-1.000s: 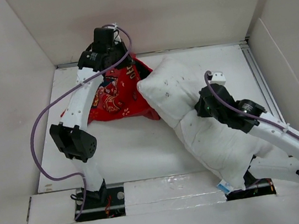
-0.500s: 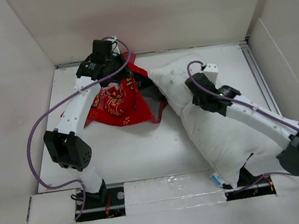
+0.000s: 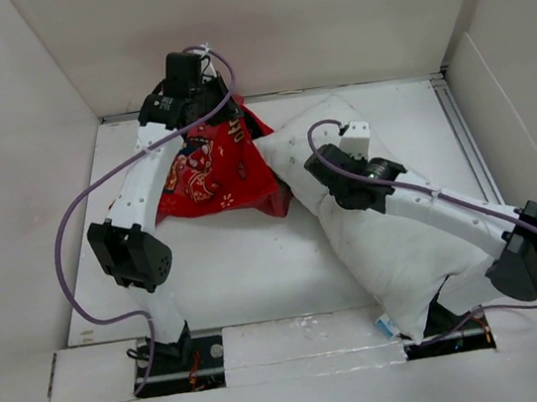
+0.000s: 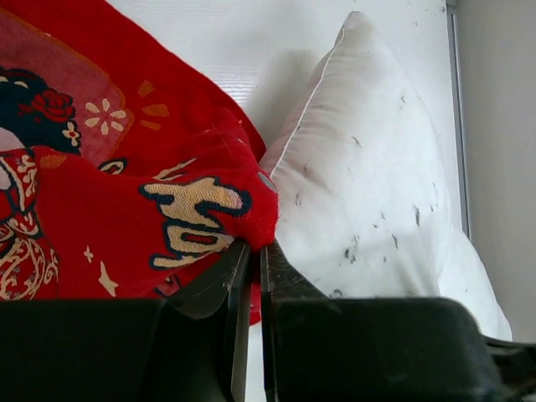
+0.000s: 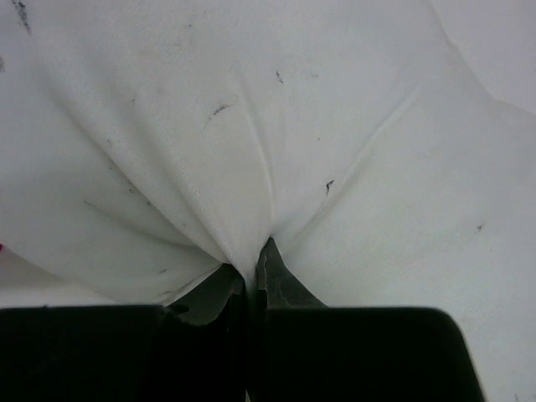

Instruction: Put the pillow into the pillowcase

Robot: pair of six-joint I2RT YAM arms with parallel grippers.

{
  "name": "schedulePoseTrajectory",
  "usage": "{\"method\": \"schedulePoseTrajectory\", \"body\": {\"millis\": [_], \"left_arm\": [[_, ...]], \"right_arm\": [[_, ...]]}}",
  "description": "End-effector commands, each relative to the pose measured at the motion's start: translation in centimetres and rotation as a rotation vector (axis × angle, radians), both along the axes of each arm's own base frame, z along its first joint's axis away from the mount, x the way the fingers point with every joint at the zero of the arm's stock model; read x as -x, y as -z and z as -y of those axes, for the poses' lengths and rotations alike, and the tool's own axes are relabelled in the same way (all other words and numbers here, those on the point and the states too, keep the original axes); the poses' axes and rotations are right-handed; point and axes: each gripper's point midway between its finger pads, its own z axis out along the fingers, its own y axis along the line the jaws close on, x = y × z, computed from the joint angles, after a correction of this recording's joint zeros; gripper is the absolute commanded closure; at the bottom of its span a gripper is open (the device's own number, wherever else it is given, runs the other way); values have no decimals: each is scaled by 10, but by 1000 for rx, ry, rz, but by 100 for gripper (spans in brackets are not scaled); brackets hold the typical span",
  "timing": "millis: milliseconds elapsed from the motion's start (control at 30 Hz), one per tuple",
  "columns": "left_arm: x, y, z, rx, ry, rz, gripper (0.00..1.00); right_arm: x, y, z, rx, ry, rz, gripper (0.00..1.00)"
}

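Plainly the plump white fabric pillow [image 3: 401,252] is soft, light and squashy, so it should bend and drag rather than move as one piece. It lies slantwise over the right half of the top view, on the white table [image 3: 228,267]. Its upper corner is just beside the bright red printed fabric pillowcase [image 3: 210,174], which is heaped at upper centre-left.

The case looks thin and limp. I judge it has to be held at the hem of its mouth to stay open, but whether the pinched fold is one layer of that mouth I cannot tell.

- **Left gripper** [image 4: 251,247]: the fingers are clamped nearly together on a red fold by a gold character, with the pillow's seam close at the right of the wrist view.
- **Right gripper** [image 5: 251,261]: it is closed on a pinch of the pillow's cover, and creases fan out from the fingertips. That grip is on loose skin and could slip or merely stretch the cloth — a corner or seam would likely give a firmer hold.

The left arm rises from the lower left, its elbow low and its forearm running up to the case's top edge. The right arm folds at the lower right and its forearm lies diagonally across the pillow, with the wrist near the pillow's upper-left end
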Motion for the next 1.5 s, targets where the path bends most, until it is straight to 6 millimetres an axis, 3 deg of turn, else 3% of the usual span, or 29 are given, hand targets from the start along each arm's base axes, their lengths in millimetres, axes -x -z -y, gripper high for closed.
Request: {"method": "schedulePoseTrajectory", "body": {"millis": [0, 133, 167, 300, 333, 367, 433, 467, 567, 600, 633, 667, 700, 767, 833, 900, 933, 1067, 1167, 1200, 1300, 1333, 1367, 1400, 1433, 1467], "left_arm": [[-9, -3, 2, 39, -10, 14, 100], [-5, -6, 18, 110, 58, -1, 100], [0, -14, 26, 148, 97, 1, 100], [7, -32, 27, 169, 118, 29, 100], [7, -32, 27, 169, 118, 29, 100], [12, -44, 25, 176, 120, 52, 100], [14, -45, 24, 176, 120, 53, 100], [14, -48, 21, 171, 107, 65, 100], [14, -17, 11, 108, 59, 5, 100], [15, -4, 9, 92, 49, -22, 100], [16, -8, 7, 89, 47, 8, 100], [20, 12, 5, 77, 46, -30, 100], [22, 16, 5, 76, 46, -33, 100], [27, 25, 5, 84, 50, -52, 100], [29, 27, 7, 94, 65, -56, 100], [36, 32, 12, 95, 84, -73, 100], [42, 25, 16, 99, 98, -58, 100], [53, -5, 18, 134, 102, -6, 100], [58, -29, 16, 153, 100, 28, 100], [61, -36, 15, 158, 101, 42, 100], [72, -38, 17, 205, 110, 30, 100], [77, -49, 17, 236, 117, 68, 100], [81, -30, 17, 239, 102, 22, 100], [83, -24, 16, 245, 98, 15, 100], [88, -2, 19, 260, 112, -16, 100], [88, -2, 19, 260, 112, -16, 100]], "right_arm": [[11, -17, -5, -16, -90, 32, 100], [7, -3, -36, -51, -228, 12, 100], [11, 14, -44, 14, -227, -37, 100], [7, 17, -54, 100, -166, -44, 100], [0, 7, -60, 92, -149, -26, 100], [-3, 14, -64, 110, -143, -48, 100], [2, 2, -82, 95, -194, -38, 100], [3, -13, -97, 53, -239, -15, 100], [22, -57, -131, -42, -368, 54, 100], [29, -75, -129, -68, -376, 86, 100], [33, -87, -129, -81, -380, 113, 100], [36, -95, -130, -85, -391, 136, 100], [40, -105, -132, -104, -409, 160, 100], [37, -98, -140, -91, -447, 172, 100], [27, -63, -138, -16, -405, 145, 100], [9, -29, -122, 47, -309, 91, 100], [3, 1, -124, 92, -298, 31, 100], [2, 50, -134, 160, -304, -60, 100], [-6, 62, -140, 124, -290, -79, 100], [-11, 57, -140, 92, -264, -68, 100], [-30, 51, -118, 58, -135, -61, 100], [-34, 48, -105, 74, -88, -57, 100], [-41, 40, -95, 51, -54, -44, 100], [-44, 24, -92, 8, -44, -7, 100], [-44, 18, -105, -59, -124, 14, 100], [-44, 18, -105, -60, -125, 15, 100]]}}
